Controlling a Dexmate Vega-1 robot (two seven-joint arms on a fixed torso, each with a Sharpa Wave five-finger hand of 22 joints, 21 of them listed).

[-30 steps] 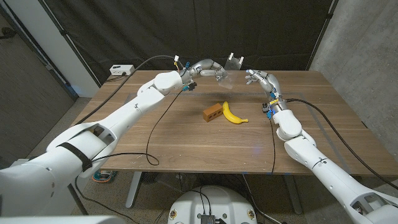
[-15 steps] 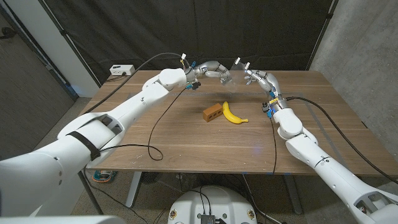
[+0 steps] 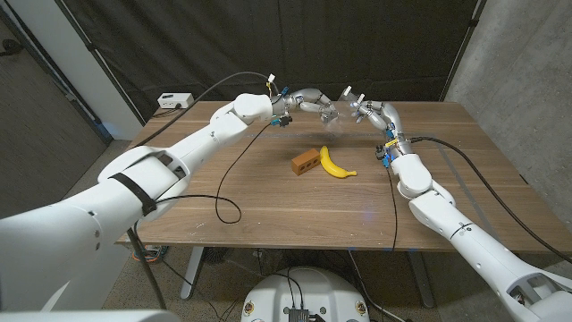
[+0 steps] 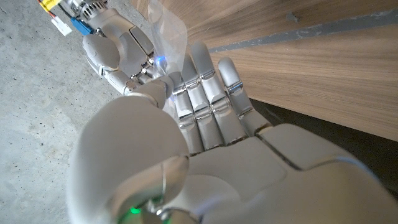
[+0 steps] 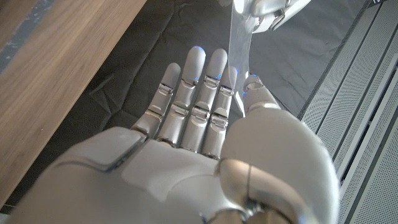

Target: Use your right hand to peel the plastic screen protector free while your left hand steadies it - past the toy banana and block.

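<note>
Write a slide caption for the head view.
The left robot hand holds, and the right closes on, a clear screen protector above the table's far edge.

Toy banana (image 3: 334,164) and block (image 3: 305,162) at frame centre on the table (image 3: 268,201), block just left of banana, near or touching. Left hand (image 3: 317,103) and right hand (image 3: 365,112) above them, upper centre over the far table edge, close together, screen protector (image 3: 334,113) between them. Small box (image 3: 174,100) upper left, beyond the table corner.

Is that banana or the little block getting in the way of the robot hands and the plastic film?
No. The left robot hand already holds the film, and the right is closing on it, above the table's far side; banana and block lie nearer, clear.
</note>
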